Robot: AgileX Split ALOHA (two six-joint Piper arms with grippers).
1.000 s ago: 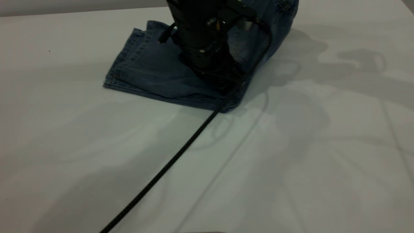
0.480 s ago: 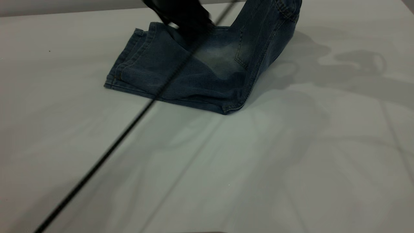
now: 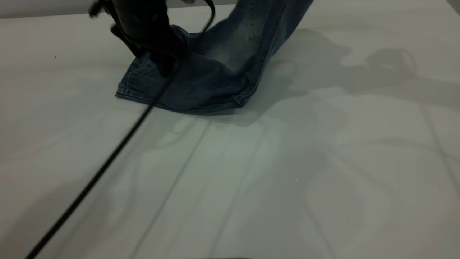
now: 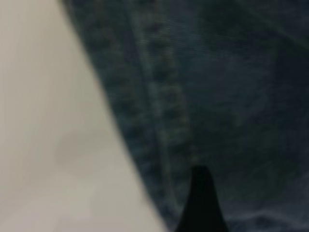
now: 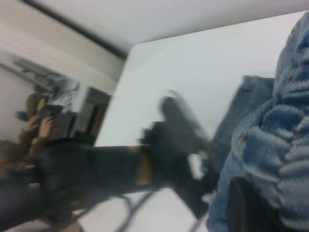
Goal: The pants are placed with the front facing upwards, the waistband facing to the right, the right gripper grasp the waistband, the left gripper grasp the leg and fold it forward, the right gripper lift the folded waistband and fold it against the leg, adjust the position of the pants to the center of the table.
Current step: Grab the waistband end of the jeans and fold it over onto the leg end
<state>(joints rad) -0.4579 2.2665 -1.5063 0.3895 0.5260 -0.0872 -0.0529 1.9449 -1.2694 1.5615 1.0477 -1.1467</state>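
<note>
pants [image 3: 201, 82] at table [image 3: 323, 172] far side, waistband [image 5: 285, 140] end lifted, clamped by right gripper [image 5: 241, 208]. left gripper [image 3: 163, 63] low over leg hems, finger state unreadable.

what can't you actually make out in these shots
- Right gripper: beyond the exterior view's top edge; only a dark fingertip shows beside the waistband in its wrist view.
- Left gripper: blurred over the pants, grip unclear.
- Leg hems: partly hidden behind it.
</note>
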